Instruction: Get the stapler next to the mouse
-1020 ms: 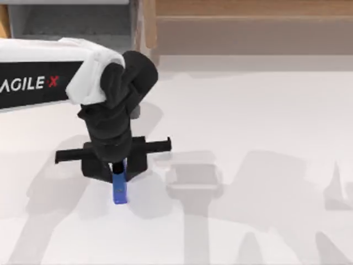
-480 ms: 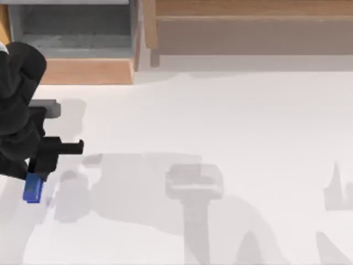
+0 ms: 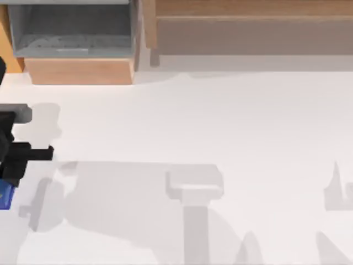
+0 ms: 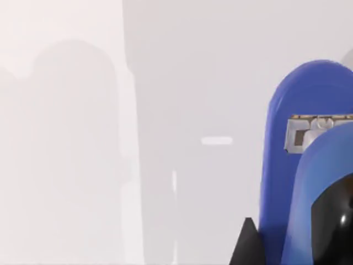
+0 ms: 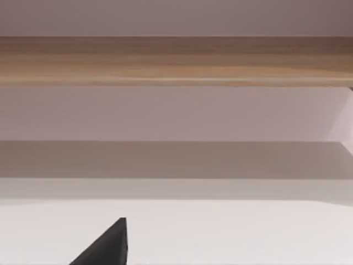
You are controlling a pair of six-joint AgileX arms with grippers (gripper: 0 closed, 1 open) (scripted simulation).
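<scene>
The stapler (image 3: pixel 5 196), a small bright-blue bar, hangs at the far left edge of the top view, partly cut off by it. My left gripper (image 3: pixel 6 179) is right above it, shut on it, and carries it over the white table (image 3: pixel 220 121). In the left wrist view the stapler (image 4: pixel 281 182) looms close, with its metal staple slot showing and one dark fingertip (image 4: pixel 248 245) beside it. The mouse is out of view. In the right wrist view one dark fingertip (image 5: pixel 107 245) of my right gripper pokes in over the table.
A grey open compartment (image 3: pixel 71 30) with a wooden front (image 3: pixel 83 72) stands at the back left. A long wooden shelf (image 3: pixel 248 25) runs along the back edge. Arm shadows lie across the tabletop.
My left arm has swung far to the left with the stapler in its grip, from the table's left middle to the very left edge of the top view.
</scene>
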